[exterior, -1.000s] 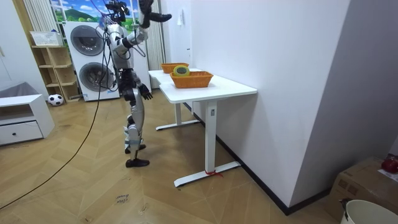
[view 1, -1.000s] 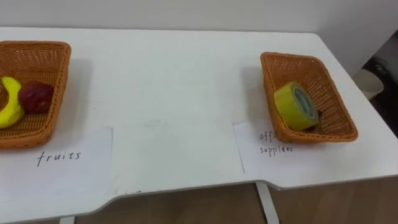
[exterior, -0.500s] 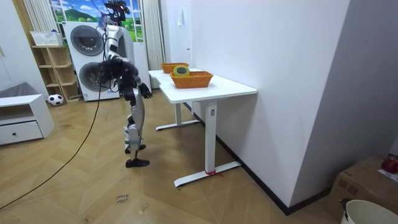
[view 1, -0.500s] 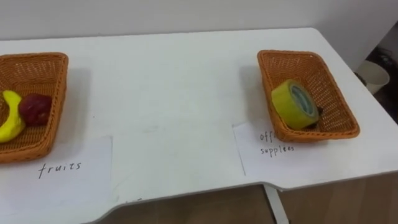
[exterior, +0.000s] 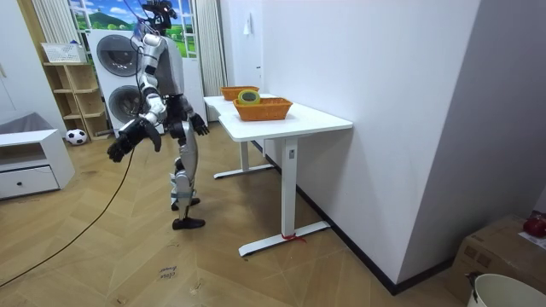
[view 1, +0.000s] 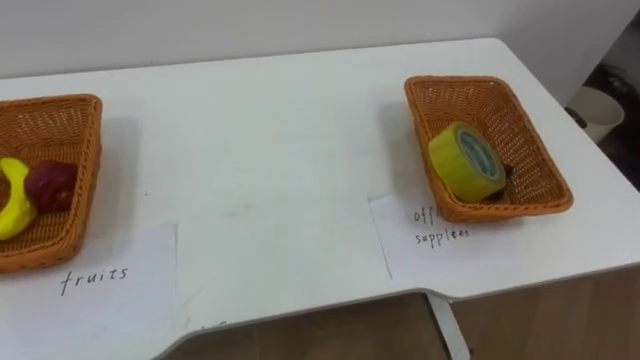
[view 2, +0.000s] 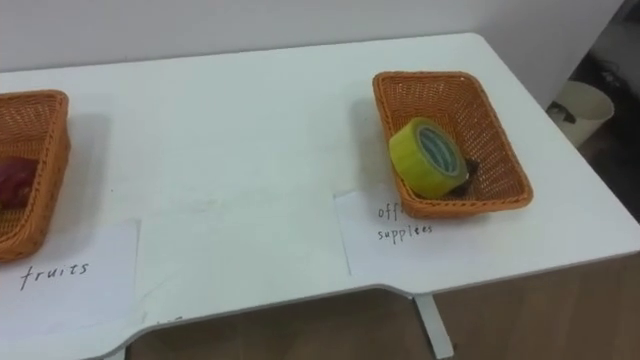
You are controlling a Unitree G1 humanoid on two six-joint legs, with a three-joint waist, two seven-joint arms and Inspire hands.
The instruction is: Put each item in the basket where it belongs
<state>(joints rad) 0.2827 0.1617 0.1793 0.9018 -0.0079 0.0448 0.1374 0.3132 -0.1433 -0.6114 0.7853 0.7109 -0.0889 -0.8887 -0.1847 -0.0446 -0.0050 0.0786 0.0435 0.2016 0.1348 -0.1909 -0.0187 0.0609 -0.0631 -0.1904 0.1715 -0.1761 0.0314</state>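
Observation:
A yellow tape roll (view 1: 466,160) leans inside the wicker office-supplies basket (view 1: 525,125) on the right of the white table, with a small dark item (view 1: 509,174) beside it. At the left, the fruit basket (view 1: 60,115) holds a banana (view 1: 14,205) and a dark red fruit (view 1: 50,186). I stand at the table's long side. My right hand (exterior: 120,147) hangs low behind me, away from the table, fingers relaxed and empty. Open and empty too, my left hand (exterior: 198,126) stays at hip height near the table edge.
Paper labels lie before each basket: "fruits" (view 1: 95,275) and "office supplies" (view 1: 440,230). The table edge (view 1: 330,310) runs close below them. A white bin (view 1: 598,108) stands on the floor past the table's right end. Washing machines (exterior: 119,77) and a shelf stand behind me.
My right arm has swung down from high above the table to low behind my hip. The eye view has shifted slightly; baskets and their contents have not moved.

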